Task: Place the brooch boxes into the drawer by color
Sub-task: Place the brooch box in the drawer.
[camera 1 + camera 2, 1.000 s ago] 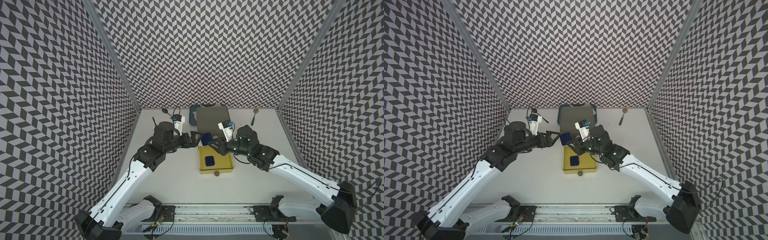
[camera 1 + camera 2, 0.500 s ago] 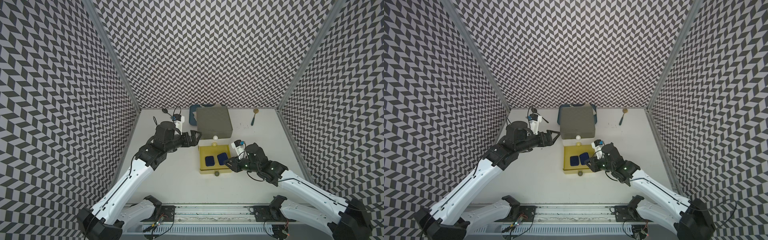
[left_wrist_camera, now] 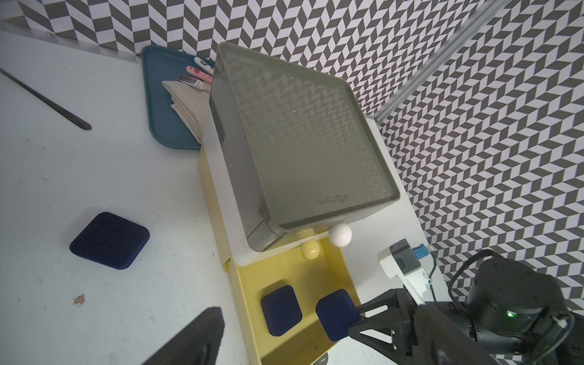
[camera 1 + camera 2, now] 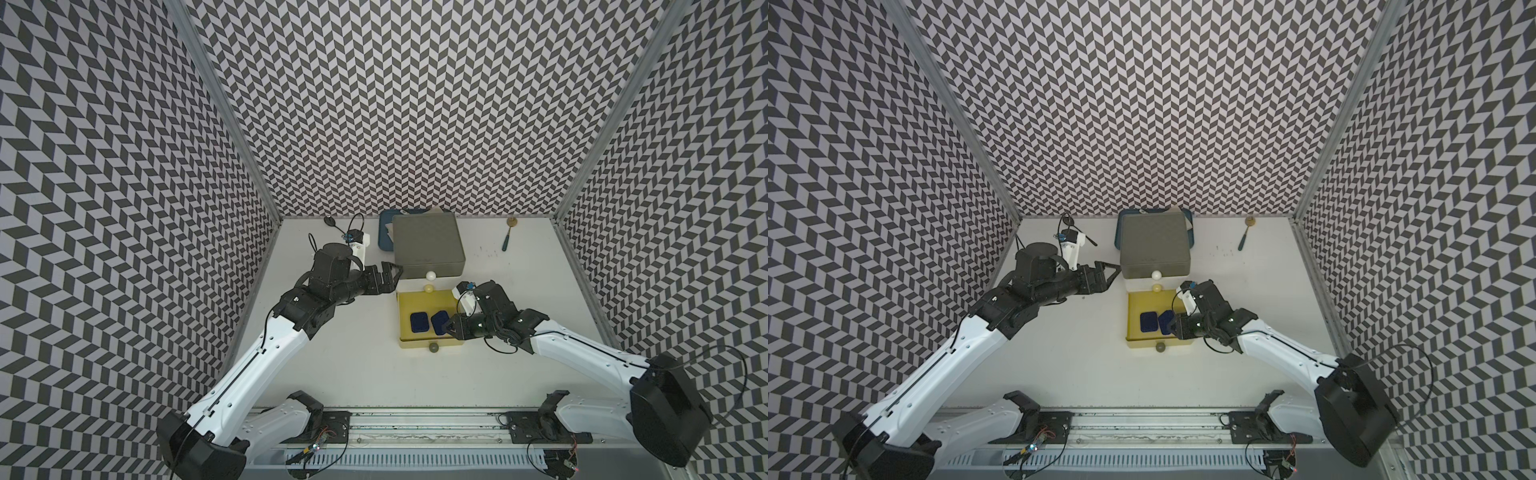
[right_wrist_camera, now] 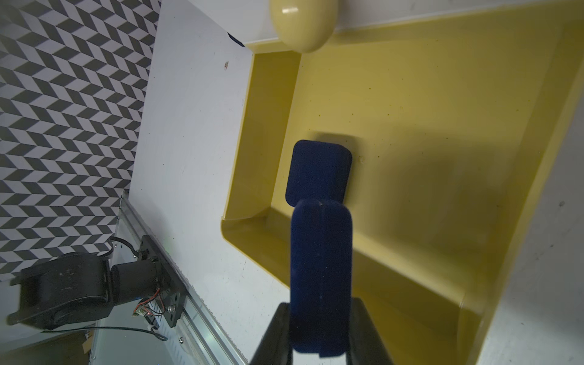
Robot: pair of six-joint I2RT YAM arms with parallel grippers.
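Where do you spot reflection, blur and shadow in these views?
Left wrist view: the grey chest top mirrors the chevron wall. Right wrist view: the held navy brooch box looks soft up close, and a broad shadow darkens the yellow drawer floor.

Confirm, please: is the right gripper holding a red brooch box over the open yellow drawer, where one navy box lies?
Not quite: the held box in the right gripper is navy, not red, as the right wrist view shows; the yellow drawer and lying navy box are right.
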